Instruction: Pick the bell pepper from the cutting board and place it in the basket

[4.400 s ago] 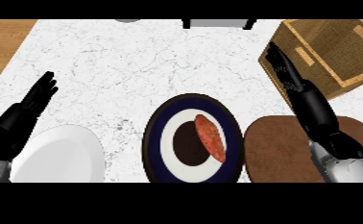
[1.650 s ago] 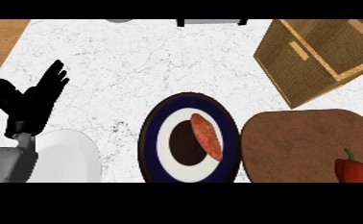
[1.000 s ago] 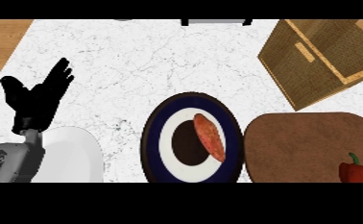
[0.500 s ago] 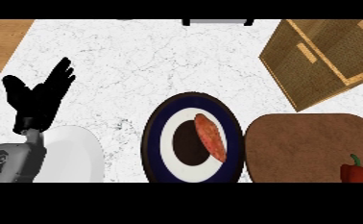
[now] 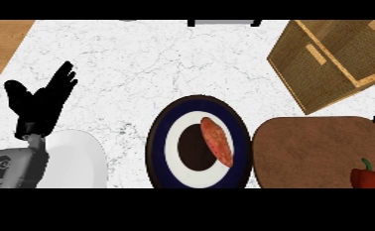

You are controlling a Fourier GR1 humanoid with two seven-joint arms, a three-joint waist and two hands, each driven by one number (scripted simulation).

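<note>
Red bell pepper (image 5: 364, 177) is sitting on brown oval cutting board (image 5: 307, 150) at 4 o'clock. Left hand (image 5: 40, 101) is resting at 9 o'clock, fingers apart.

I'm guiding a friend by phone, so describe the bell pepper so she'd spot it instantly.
Find the brown cutting board at the lower right, beside the dark-rimmed plate. The bell pepper sits at its right edge, partly out of view: bright red, stemmed, alone there.

Left hand (image 5: 40, 101) at left edge, fingers straight, raised, resting.
</note>
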